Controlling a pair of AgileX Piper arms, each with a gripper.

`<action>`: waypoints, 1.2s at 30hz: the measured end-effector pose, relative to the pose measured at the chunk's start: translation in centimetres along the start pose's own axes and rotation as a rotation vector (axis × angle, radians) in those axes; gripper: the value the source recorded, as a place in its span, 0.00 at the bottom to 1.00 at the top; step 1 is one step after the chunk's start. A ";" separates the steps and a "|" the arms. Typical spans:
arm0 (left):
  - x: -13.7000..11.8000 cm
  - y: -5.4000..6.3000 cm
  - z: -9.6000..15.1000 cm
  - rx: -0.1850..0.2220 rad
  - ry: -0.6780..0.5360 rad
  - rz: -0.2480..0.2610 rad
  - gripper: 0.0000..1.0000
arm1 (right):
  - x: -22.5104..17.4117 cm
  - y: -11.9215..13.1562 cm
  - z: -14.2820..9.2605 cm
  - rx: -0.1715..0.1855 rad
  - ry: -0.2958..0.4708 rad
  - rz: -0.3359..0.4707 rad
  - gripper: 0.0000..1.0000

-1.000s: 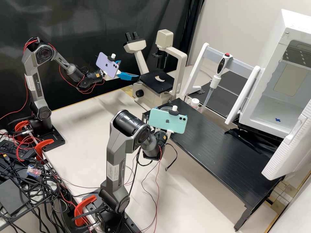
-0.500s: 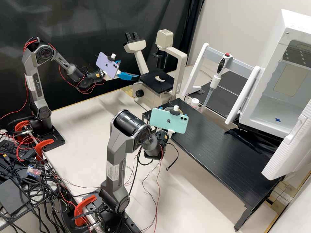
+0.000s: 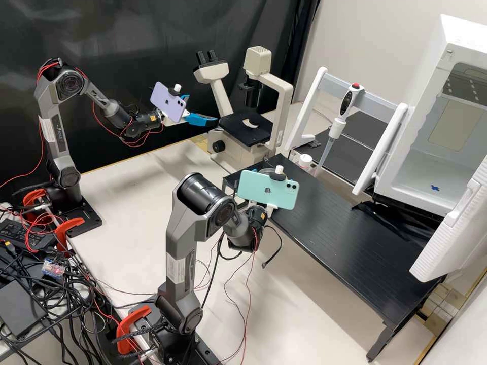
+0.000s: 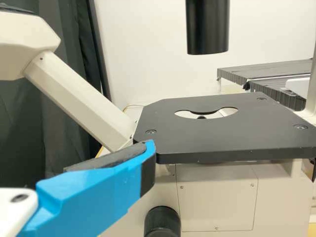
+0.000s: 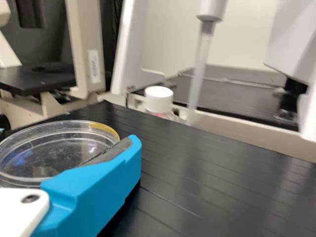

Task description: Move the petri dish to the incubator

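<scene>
Because a shallow dish is best carried level, the right arm's gripper (image 5: 68, 137) grips the clear round petri dish with a yellow-marked rim (image 5: 57, 148) by its sides, the grey pad (image 5: 111, 152) of one bright blue finger laid along its wall in the right wrist view. That sideways hold leaves the dish's flat top free. It sits over the far left end of the black ribbed desk (image 3: 345, 228), near the middle of the frame in the high view; whether its base touches the desk I cannot tell.

The tall white incubator (image 3: 427, 99) stands at the upper right of the high view, its door swung out, presumably so the dish can go straight in. The next move likely calls for a level carry along the desk, past the white pipette on its stand (image 3: 336, 126); a tilt could slide the dish out.

At the upper left, the left arm's gripper (image 3: 203, 108) is released, its fingers apart beside the cream microscope with a black stage (image 3: 243, 133), presumably parked out of the way.
</scene>
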 end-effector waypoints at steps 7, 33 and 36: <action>0.0 0.0 0.0 0.000 0.000 0.000 1.00 | -2.6 4.2 3.0 0.054 -0.139 0.160 0.00; 0.0 0.0 0.0 0.000 0.000 0.000 1.00 | -0.8 22.6 10.6 0.103 -0.388 0.553 0.00; 0.0 0.0 0.0 0.000 0.000 0.000 1.00 | 0.3 24.2 10.5 0.109 -0.400 0.566 0.00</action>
